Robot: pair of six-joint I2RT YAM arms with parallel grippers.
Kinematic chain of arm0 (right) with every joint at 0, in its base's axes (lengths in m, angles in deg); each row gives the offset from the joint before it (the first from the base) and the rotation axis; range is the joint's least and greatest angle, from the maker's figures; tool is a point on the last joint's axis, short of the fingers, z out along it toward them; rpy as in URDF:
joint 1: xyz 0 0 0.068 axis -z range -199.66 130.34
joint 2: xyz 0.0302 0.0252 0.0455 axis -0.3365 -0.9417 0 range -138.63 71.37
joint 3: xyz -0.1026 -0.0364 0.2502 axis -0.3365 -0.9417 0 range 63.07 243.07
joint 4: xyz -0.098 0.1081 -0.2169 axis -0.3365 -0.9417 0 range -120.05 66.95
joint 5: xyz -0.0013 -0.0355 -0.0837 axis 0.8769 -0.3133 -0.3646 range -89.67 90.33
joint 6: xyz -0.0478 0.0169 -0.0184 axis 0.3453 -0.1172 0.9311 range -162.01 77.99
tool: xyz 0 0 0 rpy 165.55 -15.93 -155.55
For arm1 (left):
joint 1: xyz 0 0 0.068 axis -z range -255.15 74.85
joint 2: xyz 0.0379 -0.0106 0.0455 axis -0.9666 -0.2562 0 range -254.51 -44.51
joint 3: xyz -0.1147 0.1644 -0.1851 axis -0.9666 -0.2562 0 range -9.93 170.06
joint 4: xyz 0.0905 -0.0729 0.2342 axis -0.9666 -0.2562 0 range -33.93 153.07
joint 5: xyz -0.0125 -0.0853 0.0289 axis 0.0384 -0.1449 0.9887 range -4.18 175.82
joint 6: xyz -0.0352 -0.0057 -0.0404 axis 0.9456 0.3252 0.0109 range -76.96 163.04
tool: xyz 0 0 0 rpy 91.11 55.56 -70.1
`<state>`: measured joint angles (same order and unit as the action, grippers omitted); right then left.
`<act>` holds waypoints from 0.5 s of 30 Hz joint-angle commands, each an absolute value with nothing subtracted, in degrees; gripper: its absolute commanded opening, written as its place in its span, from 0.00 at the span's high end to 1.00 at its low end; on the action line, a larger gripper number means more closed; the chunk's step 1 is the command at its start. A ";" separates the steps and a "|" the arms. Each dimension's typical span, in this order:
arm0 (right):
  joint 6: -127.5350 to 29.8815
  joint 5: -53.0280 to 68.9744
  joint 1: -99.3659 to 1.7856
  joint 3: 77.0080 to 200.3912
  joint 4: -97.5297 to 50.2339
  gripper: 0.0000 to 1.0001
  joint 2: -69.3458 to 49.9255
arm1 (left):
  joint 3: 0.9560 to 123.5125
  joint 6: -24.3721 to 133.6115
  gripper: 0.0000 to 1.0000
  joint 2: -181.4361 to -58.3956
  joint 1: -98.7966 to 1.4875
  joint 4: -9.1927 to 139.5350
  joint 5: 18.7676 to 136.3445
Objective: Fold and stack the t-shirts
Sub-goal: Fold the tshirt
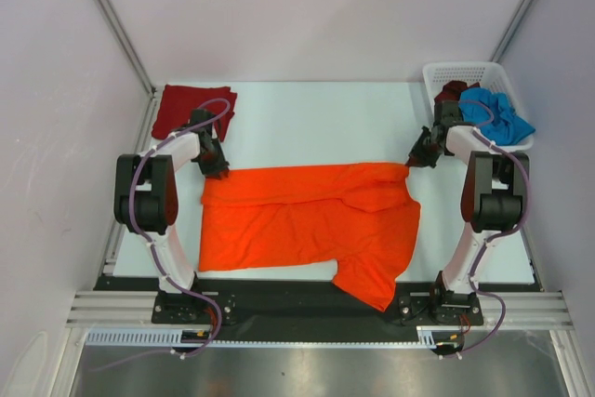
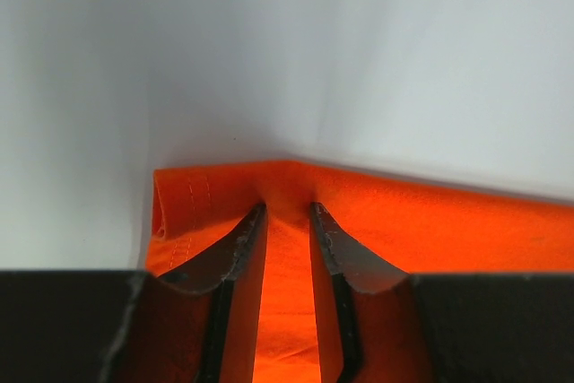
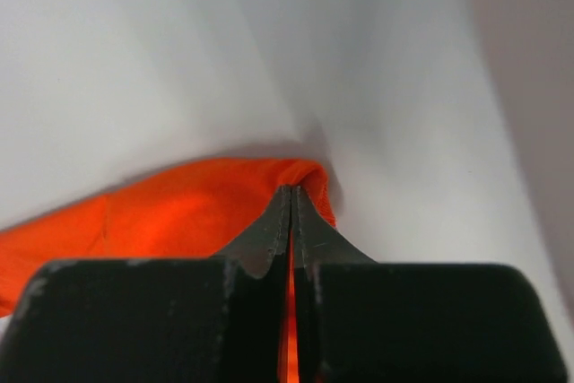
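Observation:
A bright orange t-shirt (image 1: 307,216) lies spread across the middle of the table, its far part folded over and one sleeve hanging toward the near edge. My left gripper (image 1: 216,169) is at its far left corner. In the left wrist view its jaws (image 2: 287,208) stand a little apart, with the orange cloth (image 2: 448,221) showing through the gap. At the far right corner my right gripper (image 1: 412,163) has its jaws pressed together (image 3: 291,190) on the edge of the orange cloth (image 3: 179,208).
A dark red t-shirt (image 1: 191,109) lies folded at the back left corner, just behind the left arm. At the back right, a white lattice basket (image 1: 465,73) holds a crumpled blue t-shirt (image 1: 502,118) and a dark maroon one (image 1: 454,90).

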<state>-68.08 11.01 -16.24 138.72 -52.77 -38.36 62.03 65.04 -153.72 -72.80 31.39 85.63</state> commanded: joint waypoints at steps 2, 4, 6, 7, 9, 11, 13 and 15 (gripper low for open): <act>-68.12 8.68 -14.83 137.51 -52.59 1.00 -37.79 | 59.06 64.22 0.69 -155.52 -72.87 31.60 88.37; -66.01 8.16 -15.09 138.99 -52.58 1.00 -39.88 | 58.71 64.22 0.68 -155.34 -72.87 31.95 88.28; -64.70 6.58 -15.18 141.72 -53.90 1.00 -41.21 | 58.79 64.22 0.69 -155.52 -72.87 31.69 88.37; -64.25 6.40 -15.18 142.51 -53.99 1.00 -41.65 | 58.97 64.13 0.69 -155.52 -72.87 31.60 88.28; -62.85 5.26 -15.18 144.53 -54.60 1.00 -42.88 | 58.89 64.22 0.69 -155.34 -72.87 31.69 88.37; -61.79 4.73 -15.18 146.11 -56.26 0.97 -44.37 | 58.88 64.13 0.68 -155.25 -72.87 31.60 88.54; -61.17 4.03 -15.44 147.44 -57.50 0.82 -44.56 | 58.97 63.96 0.68 -154.82 -72.87 31.51 88.63; -61.17 2.19 -16.23 147.44 -59.78 0.72 -43.07 | 58.97 63.70 0.68 -154.29 -72.87 31.25 88.80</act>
